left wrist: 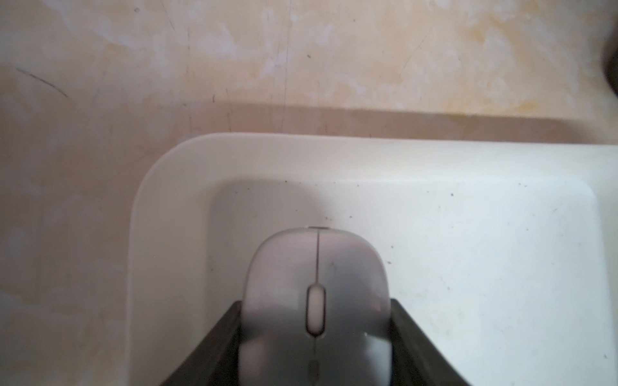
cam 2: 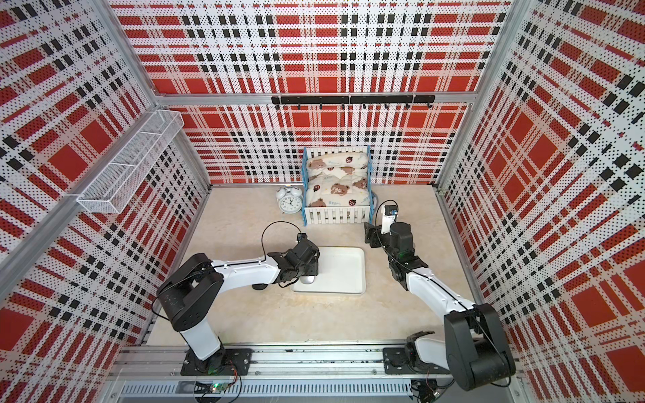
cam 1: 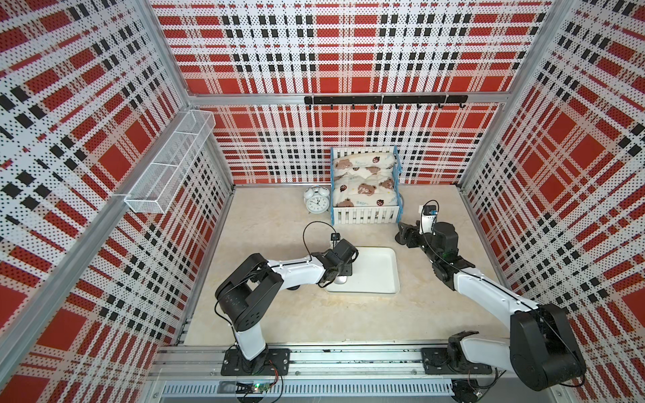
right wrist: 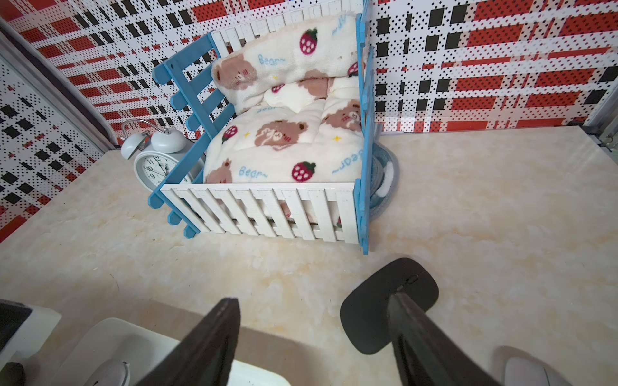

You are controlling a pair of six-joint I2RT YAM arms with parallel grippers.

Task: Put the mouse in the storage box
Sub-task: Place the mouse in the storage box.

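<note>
Pale grey mouse [left wrist: 314, 267], clamped between the jaws of the left gripper [left wrist: 316, 302], sits over a corner of the white storage box [left wrist: 167, 217] (floor contact unclear). Beside a black mouse [right wrist: 364, 317], the right gripper [right wrist: 312, 297] has its jaws apart.

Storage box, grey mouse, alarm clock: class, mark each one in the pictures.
storage box [cam 1: 378, 274], in a top view, bare floor inside.
grey mouse [left wrist: 316, 307], left wrist view, scroll wheel.
alarm clock [cam 1: 317, 204], in a top view, dial face.

Shows pale grey on the rounded plastic mouse [left wrist: 314, 300], off-white on the shallow plastic storage box [left wrist: 167, 234], mottled beige on the stone-look tabletop [left wrist: 301, 50], red-black-white plaid on the perforated walls [cam 1: 349, 52].
</note>
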